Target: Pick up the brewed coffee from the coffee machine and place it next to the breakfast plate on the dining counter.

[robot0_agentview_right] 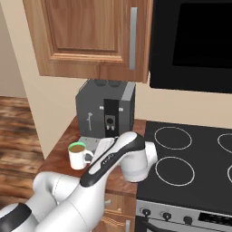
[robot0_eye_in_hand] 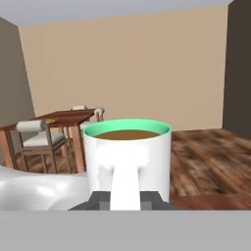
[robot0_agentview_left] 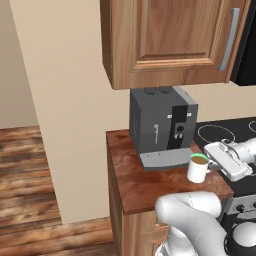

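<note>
The brewed coffee [robot0_agentview_left: 199, 169] is a small white mug with a green inner rim and brown liquid. It stands upright in front of the coffee machine [robot0_agentview_left: 162, 120], just off the right end of its grey drip tray [robot0_agentview_left: 162, 159]. My gripper [robot0_agentview_left: 212, 162] comes in from the right and is shut on the mug's handle. In the hand view the mug [robot0_eye_in_hand: 128, 157] is close up, handle toward me, between my fingertips [robot0_eye_in_hand: 100, 200]. Far behind it stands the dining counter [robot0_eye_in_hand: 63, 116]. The breakfast plate is too small to make out there.
A wooden upper cabinet [robot0_agentview_left: 170, 40] hangs low over the machine. A black stovetop [robot0_agentview_right: 190, 154] adjoins the small cabinet top [robot0_agentview_left: 135, 185] on the right, with a black microwave [robot0_agentview_right: 195, 41] above. Wooden chairs [robot0_eye_in_hand: 37, 137] flank the dining counter across a wood floor [robot0_eye_in_hand: 211, 157].
</note>
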Robot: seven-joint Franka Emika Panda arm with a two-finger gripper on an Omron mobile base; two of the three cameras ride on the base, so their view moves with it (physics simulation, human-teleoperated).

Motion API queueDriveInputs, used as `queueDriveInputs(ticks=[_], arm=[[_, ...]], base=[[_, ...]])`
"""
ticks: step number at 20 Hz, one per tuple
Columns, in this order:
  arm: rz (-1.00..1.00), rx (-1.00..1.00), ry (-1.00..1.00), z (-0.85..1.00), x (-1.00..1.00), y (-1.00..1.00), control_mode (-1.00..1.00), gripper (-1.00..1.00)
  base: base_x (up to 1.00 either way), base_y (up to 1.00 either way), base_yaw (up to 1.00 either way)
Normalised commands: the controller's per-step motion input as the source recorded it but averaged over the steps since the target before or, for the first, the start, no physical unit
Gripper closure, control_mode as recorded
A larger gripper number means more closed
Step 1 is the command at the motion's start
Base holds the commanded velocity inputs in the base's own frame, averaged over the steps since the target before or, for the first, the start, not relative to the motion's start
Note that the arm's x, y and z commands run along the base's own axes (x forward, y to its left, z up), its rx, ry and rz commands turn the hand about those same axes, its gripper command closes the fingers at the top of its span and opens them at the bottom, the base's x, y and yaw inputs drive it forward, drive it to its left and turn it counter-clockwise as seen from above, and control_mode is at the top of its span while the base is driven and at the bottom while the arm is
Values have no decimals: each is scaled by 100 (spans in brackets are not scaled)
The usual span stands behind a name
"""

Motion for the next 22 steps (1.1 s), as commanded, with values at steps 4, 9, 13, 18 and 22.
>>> queueDriveInputs(ticks=[4, 9, 13, 18, 22], arm=[[2, 0, 0, 0, 2, 6, -100, 100], [0, 0, 0, 0, 0, 0, 100, 100], [0, 0, 0, 0, 0, 0, 100, 100], [0, 0, 0, 0, 0, 0, 100, 100], [0, 0, 0, 0, 0, 0, 100, 100]], base=[[0, 0, 0], [-25, 36, 19], [-41, 53, 39], [-26, 45, 51], [-14, 36, 67]])
